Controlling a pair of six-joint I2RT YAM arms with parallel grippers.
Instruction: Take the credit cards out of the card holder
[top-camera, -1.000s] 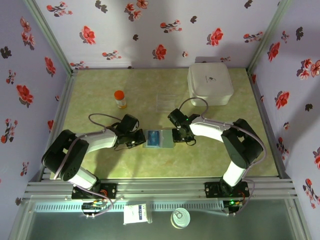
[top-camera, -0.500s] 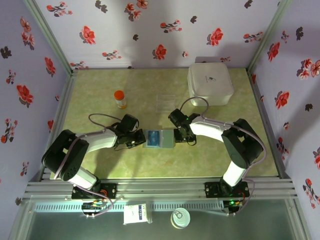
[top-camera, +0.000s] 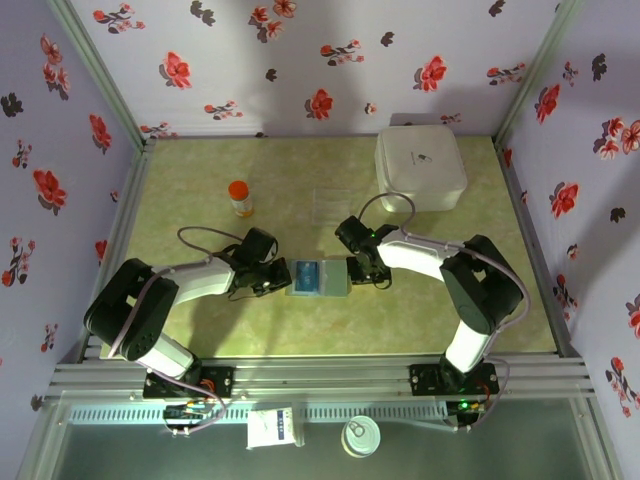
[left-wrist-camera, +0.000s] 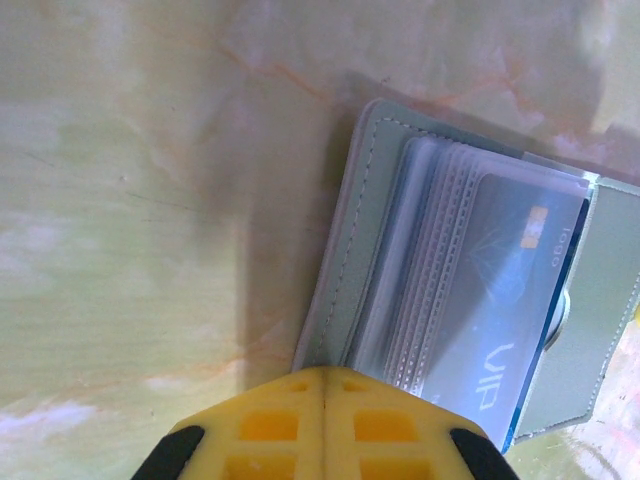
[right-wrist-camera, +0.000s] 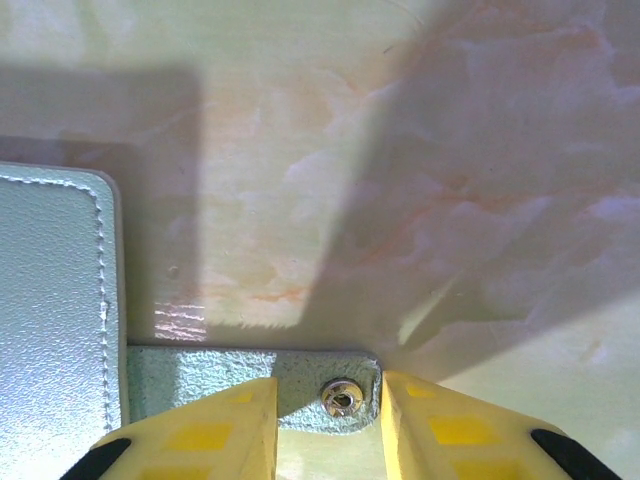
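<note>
The card holder (top-camera: 318, 277) lay open on the counter (top-camera: 200, 330) between both hands: left hand (left-wrist-camera: 322, 385) pressed together at its edge, right hand (right-wrist-camera: 328, 385) slightly spread astride the snap tab (right-wrist-camera: 190, 365). The credit cards (left-wrist-camera: 500, 300) looked thin, stiff and slick in soft sleeves, so I'd pinch an exposed edge.

Pale lilac walls (top-camera: 320, 60) with red floral print enclose a yellow-green, apparently marble-patterned tabletop (top-camera: 190, 190); aluminium rails (top-camera: 320, 375) border its near edge.

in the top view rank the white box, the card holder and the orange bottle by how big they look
1. white box, clearly largest
2. card holder, lying open and flat
3. orange bottle, smallest

All three sit on the same table, so distance from the camera probably changes little.
</note>
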